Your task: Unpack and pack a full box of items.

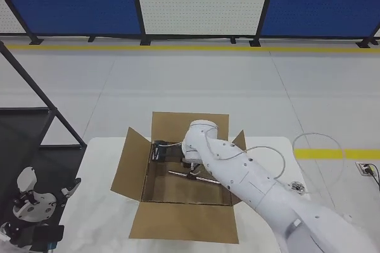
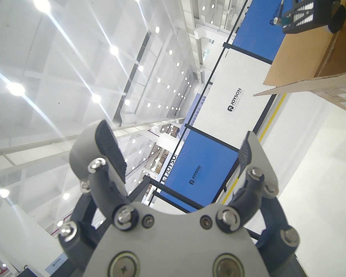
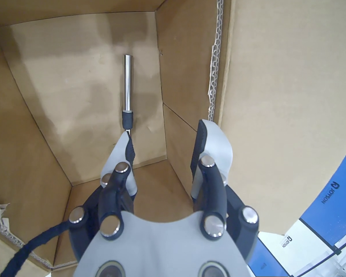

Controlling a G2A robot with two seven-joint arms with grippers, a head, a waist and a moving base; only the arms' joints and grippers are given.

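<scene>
An open cardboard box (image 1: 133,161) stands in the middle of the white table (image 1: 98,209), all flaps folded outward. On its floor lies a silver metal rod (image 3: 128,82) with a black collar (image 3: 127,119); from above the rod (image 1: 195,176) lies near the box's middle. My right arm (image 1: 240,174) comes in from the near right, its wrist over the box's far half. The right gripper (image 3: 165,132) hangs open inside the box just above the rod's collar end, holding nothing. My left gripper (image 1: 49,185) sits off the table's near-left corner, open and empty, its fingers (image 2: 111,142) pointing up toward the ceiling.
A black metal frame (image 1: 25,120) stands left of the table. A black cable (image 1: 316,140) runs on the floor to the right. Bare table surface lies on both sides of the box. The box's flap (image 2: 305,61) shows in the left wrist view.
</scene>
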